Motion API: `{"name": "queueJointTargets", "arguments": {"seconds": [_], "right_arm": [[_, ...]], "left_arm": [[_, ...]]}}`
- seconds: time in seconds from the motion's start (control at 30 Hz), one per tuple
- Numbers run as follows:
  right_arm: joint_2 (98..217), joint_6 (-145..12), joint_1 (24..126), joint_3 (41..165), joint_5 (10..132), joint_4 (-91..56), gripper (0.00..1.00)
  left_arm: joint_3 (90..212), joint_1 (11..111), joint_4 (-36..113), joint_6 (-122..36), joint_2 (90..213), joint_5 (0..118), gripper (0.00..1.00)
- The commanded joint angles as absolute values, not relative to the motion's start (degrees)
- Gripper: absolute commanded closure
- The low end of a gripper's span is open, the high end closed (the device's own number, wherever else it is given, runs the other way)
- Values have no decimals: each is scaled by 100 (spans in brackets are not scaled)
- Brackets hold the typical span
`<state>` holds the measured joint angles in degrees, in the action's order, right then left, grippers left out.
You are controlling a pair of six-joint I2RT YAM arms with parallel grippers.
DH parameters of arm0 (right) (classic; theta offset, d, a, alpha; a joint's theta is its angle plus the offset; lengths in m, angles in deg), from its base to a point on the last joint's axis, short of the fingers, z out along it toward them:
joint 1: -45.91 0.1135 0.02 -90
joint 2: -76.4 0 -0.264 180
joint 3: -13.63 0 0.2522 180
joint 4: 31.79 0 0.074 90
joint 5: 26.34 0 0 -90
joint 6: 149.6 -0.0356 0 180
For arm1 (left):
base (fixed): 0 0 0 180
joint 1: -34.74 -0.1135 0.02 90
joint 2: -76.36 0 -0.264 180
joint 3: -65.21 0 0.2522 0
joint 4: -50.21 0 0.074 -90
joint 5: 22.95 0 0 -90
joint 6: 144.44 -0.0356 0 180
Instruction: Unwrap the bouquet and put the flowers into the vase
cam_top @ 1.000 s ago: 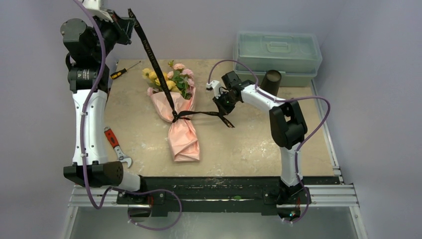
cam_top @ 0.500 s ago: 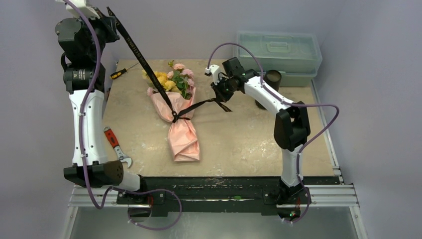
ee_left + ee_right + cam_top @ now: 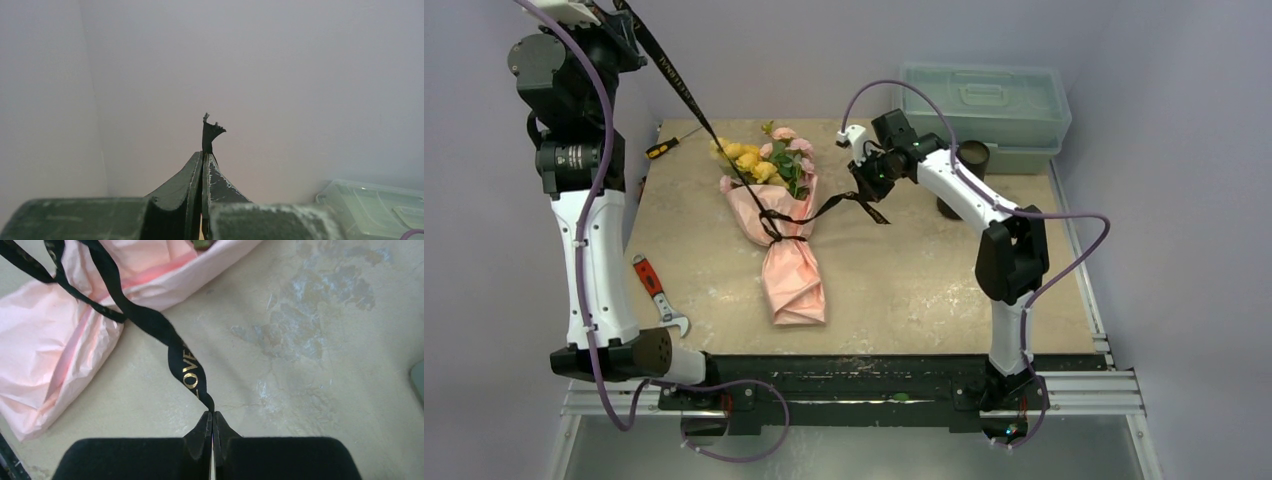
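Note:
The bouquet (image 3: 792,270) lies mid-table in pale pink paper, its yellow and peach flowers (image 3: 764,160) pointing to the far edge. A black ribbon (image 3: 686,95) is tied round its waist. My left gripper (image 3: 620,12) is raised high at the far left, shut on one ribbon end (image 3: 211,131), and that strand runs taut. The right gripper (image 3: 865,186) hovers right of the flowers, shut on the other strand (image 3: 184,367), which sags back to the paper (image 3: 50,355). The dark vase (image 3: 973,153) stands behind my right arm, partly hidden.
A translucent grey-green lidded box (image 3: 980,102) sits at the far right, its corner also in the left wrist view (image 3: 376,210). A screwdriver (image 3: 674,140) lies at the far left corner. A red-handled wrench (image 3: 660,296) lies by the left edge.
My left gripper has climbed up and to the left, drawing its ribbon strand longer. The right gripper has moved toward the far edge with its strand. The bouquet has stayed put.

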<state>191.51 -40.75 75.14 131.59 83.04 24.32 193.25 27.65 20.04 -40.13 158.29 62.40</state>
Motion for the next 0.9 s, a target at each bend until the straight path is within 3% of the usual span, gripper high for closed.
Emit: {"name": "queueJointTargets", "arguments": {"seconds": [0.0,0.33,0.7,0.87], "right_arm": [[18914,-4277,7511,14078,8352,2703,100],[18563,-4667,7187,15182,7959,2842,100],[17767,-4436,6988,13301,7353,2425,100],[17833,-4400,6785,13087,7095,2620,100]], "left_arm": [[19006,2716,1998,-4178,15440,6658,100],[16886,2727,1415,-4770,14524,7875,100],[15797,2523,311,-5368,14327,9112,100],[15468,2233,41,-5953,14314,9194,100]]}}
